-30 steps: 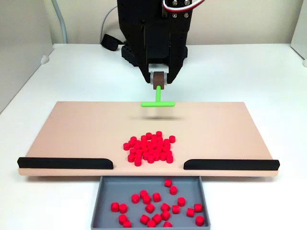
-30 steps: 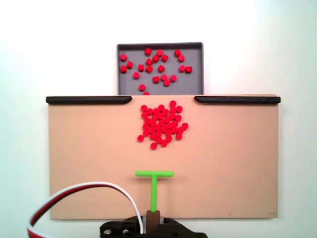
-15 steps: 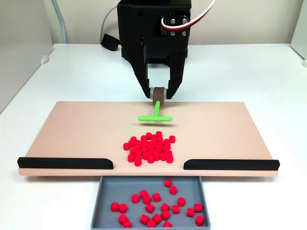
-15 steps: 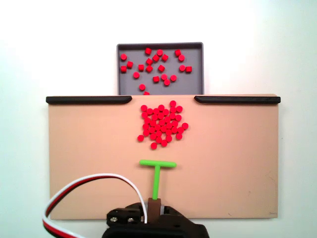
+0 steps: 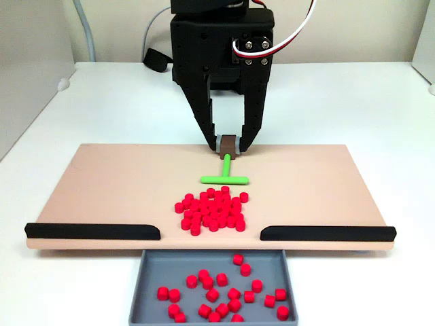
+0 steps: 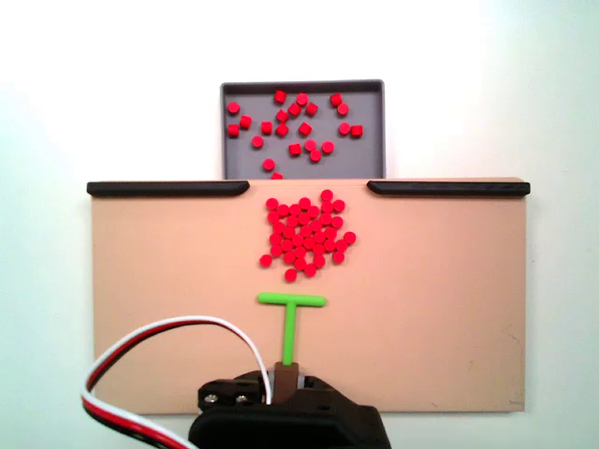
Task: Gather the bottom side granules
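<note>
A dense cluster of tiny red granules lies on the beige board, just behind the gap between two black rails. My black gripper is shut on the brown block at the end of a green T-shaped pusher. The pusher's crossbar sits a short way from the cluster, apart from it, on the side away from the tray.
A grey tray holding a sparse scatter of red pellets stands below the board's open gap. Black rails line that edge on both sides. White table surrounds the board; a red, white and black cable loops by the arm.
The gripper with the green pusher has moved toward the granule cluster and lowered; the crossbar now lies closer to the granules. The granules have not moved.
</note>
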You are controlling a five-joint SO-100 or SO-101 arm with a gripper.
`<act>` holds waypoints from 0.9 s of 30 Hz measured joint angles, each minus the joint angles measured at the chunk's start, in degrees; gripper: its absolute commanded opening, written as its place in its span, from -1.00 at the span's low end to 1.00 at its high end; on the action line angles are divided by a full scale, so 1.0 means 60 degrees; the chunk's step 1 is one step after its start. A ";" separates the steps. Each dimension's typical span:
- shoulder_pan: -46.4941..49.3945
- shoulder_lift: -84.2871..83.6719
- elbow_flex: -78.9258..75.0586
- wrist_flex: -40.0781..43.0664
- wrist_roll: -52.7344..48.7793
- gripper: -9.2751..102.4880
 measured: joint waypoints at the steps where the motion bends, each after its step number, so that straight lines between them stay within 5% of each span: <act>1: 0.0000 -0.0015 0.0000 0.0000 -0.0073 -0.84; 27: 0.0161 -0.1260 -0.1230 0.0000 -0.0718 -0.84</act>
